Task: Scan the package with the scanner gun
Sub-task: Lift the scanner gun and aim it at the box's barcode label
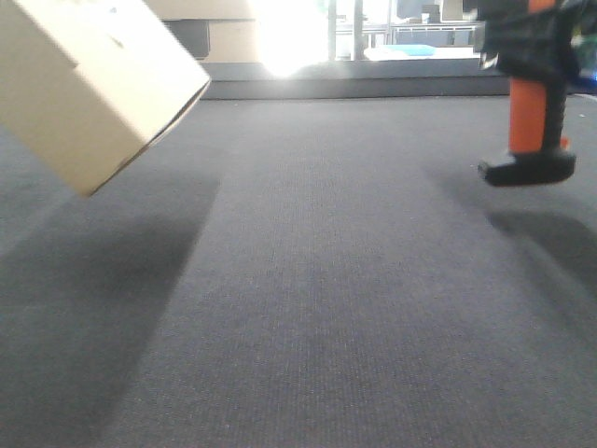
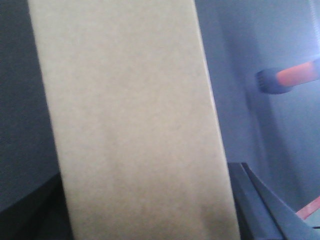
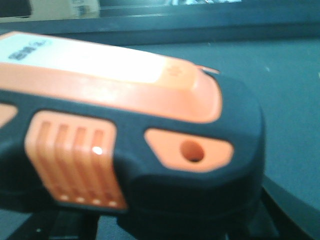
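package (image 1: pixel 89 89) tilted, airborne, clamped between left jaws; scanner gun (image 1: pixel 527 112) aloft, gripped in right jaws.

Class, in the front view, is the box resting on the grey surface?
No, the box hangs tilted above the surface, with clear space beneath it.

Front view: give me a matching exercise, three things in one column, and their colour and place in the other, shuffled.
1. package
2. scanner
3. carpet

A. grey, flat across the bottom
B. tan, tilted, top left
C. orange and black, top right

Pairs: 1-B, 2-C, 3-A.
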Controlling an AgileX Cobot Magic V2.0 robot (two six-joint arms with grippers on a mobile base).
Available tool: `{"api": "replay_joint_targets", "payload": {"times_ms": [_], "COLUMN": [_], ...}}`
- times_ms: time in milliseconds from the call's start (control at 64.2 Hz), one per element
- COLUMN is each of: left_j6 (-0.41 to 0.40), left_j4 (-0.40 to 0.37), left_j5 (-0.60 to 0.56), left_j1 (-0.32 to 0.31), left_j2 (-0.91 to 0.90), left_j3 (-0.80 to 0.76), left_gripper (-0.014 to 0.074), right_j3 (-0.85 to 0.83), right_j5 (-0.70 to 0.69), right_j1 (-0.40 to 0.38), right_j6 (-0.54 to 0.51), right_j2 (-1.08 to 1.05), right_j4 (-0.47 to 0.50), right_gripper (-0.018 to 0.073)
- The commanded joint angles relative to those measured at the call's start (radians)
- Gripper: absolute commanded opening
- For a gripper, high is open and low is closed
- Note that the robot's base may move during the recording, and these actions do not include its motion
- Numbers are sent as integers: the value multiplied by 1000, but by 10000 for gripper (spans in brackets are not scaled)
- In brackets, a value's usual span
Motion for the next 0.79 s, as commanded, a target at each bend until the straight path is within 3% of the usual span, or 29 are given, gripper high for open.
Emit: {"api": "replay_joint_targets", "payload": {"times_ms": [0, 156, 374, 779], "left_j6": [1, 1, 1, 1], "left_j4": [27, 83, 106, 106], "left_j5": [18, 29, 29, 29], "left_j1": [1, 1, 1, 1], "left_j2": [-15, -15, -15, -15], "left_j3": [0, 0, 0, 0], "left_gripper": [-111, -111, -111, -111], "right_j3": [-5, -48, -171, -269], "right_j5": [20, 208, 421, 488], "right_j1": [0, 0, 0, 0], "right_j6": [-50, -49, -49, -49], "right_j2": [-74, -137, -150, -145], "right_j4": [-52, -164, -298, -510], "right_gripper": [-154, -154, -154, -154]}}
